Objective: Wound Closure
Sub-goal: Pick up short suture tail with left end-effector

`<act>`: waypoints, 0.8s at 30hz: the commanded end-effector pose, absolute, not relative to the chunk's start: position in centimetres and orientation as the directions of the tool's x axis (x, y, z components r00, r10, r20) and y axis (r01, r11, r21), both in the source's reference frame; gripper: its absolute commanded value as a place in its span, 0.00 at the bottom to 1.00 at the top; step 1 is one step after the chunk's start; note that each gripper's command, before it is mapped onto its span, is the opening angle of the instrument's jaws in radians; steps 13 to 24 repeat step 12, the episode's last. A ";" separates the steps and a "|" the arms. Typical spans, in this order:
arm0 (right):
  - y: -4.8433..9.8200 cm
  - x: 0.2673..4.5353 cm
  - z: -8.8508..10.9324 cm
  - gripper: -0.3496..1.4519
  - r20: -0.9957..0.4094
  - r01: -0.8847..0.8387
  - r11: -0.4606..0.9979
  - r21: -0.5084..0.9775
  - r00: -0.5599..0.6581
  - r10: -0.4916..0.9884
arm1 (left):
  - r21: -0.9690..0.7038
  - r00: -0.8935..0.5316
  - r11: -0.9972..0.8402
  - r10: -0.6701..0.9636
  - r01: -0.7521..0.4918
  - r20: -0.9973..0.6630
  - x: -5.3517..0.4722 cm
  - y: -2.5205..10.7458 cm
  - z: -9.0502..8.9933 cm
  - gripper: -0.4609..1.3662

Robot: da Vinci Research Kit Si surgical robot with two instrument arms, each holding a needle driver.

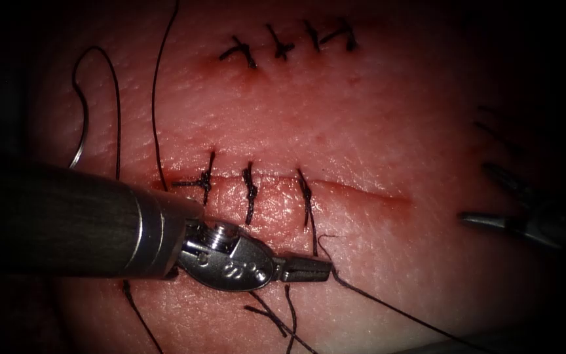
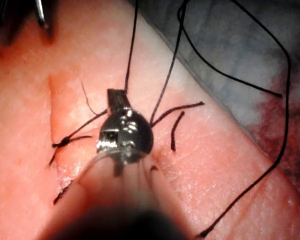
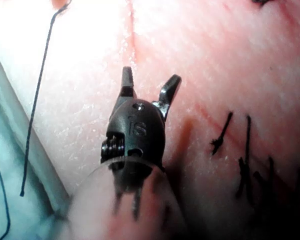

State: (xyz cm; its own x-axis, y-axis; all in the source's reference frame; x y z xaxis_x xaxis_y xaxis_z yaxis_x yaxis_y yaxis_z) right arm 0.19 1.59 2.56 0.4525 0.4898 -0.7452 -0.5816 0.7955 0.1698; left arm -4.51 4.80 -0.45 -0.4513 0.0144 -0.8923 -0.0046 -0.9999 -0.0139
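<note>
The left arm's steel pincer lies nearest, below the cut, jaws closed on the thin black thread. Beyond it three dark stitches cross the cut in the pink pork tissue. The thin curved steel needle lies free at far left. The right arm's pincer gapes wide, empty.

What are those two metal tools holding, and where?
Left tool: shut on the thread, below the cut. Right tool: open, holding nothing. Needle lies loose on the tissue.

needle: curved, lying free on tissue, far left of cut
thread: dark, loose strands
cut: three stitches
</note>
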 end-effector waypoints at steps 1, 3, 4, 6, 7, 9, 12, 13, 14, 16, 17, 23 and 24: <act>1.6 0.20 2.6 0.63 -0.745 -0.581 0.796 0.171 0.452 0.490 | -0.018 -0.450 -1.000 0.014 0.005 -0.893 -4.50 4.8 -0.5 0.06; 1.6 0.20 2.6 0.63 -0.745 -0.581 0.795 0.171 0.452 0.490 | -0.019 -0.450 -1.000 0.014 0.006 -0.893 -4.50 4.8 -0.5 0.06; 1.6 0.20 2.6 0.63 -0.745 -0.582 0.795 0.171 0.452 0.491 | -0.019 -0.449 -1.000 0.014 0.007 -0.893 -4.49 4.8 -0.5 0.06; 1.6 0.20 2.6 0.63 -0.745 -0.582 0.795 0.170 0.452 0.491 | -0.020 -0.448 -1.000 0.014 0.008 -0.894 -4.49 4.8 -0.5 0.06; 1.6 0.20 2.6 0.63 -0.745 -0.582 0.795 0.170 0.452 0.491 | -0.020 -0.448 -1.000 0.014 0.008 -0.894 -4.49 4.8 -0.5 0.06; 1.6 0.21 2.6 0.63 -0.745 -0.582 0.795 0.170 0.452 0.491 | -0.021 -0.448 -1.000 0.015 0.008 -0.894 -4.50 4.8 -0.5 0.06; 1.6 0.21 2.6 0.63 -0.745 -0.582 0.795 0.171 0.452 0.491 | -0.028 -0.447 -1.000 0.023 0.004 -0.894 -4.50 4.8 -0.5 0.06; 1.6 0.21 2.6 0.63 -0.745 -0.582 0.795 0.171 0.452 0.491 | -0.028 -0.447 -1.000 0.023 0.004 -0.894 -4.50 4.8 -0.5 0.06; 1.6 0.21 2.6 0.63 -0.745 -0.582 0.795 0.171 0.452 0.491 | -0.028 -0.447 -1.000 0.023 0.004 -0.894 -4.50 4.8 -0.5 0.06; 1.6 0.21 2.6 0.63 -0.745 -0.582 0.795 0.171 0.452 0.491 | -0.028 -0.447 -1.000 0.023 0.004 -0.894 -4.50 4.8 -0.5 0.06; 1.6 0.21 2.6 0.63 -0.745 -0.582 0.795 0.171 0.452 0.491 | -0.028 -0.447 -1.000 0.023 0.004 -0.894 -4.50 4.8 -0.5 0.06; 1.6 0.21 2.6 0.63 -0.745 -0.582 0.795 0.171 0.452 0.491 | -0.028 -0.447 -1.000 0.023 0.004 -0.894 -4.50 4.8 -0.5 0.06; 1.6 0.21 2.6 0.63 -0.745 -0.582 0.795 0.171 0.452 0.491 | -0.028 -0.447 -1.000 0.023 0.004 -0.894 -4.50 4.8 -0.5 0.06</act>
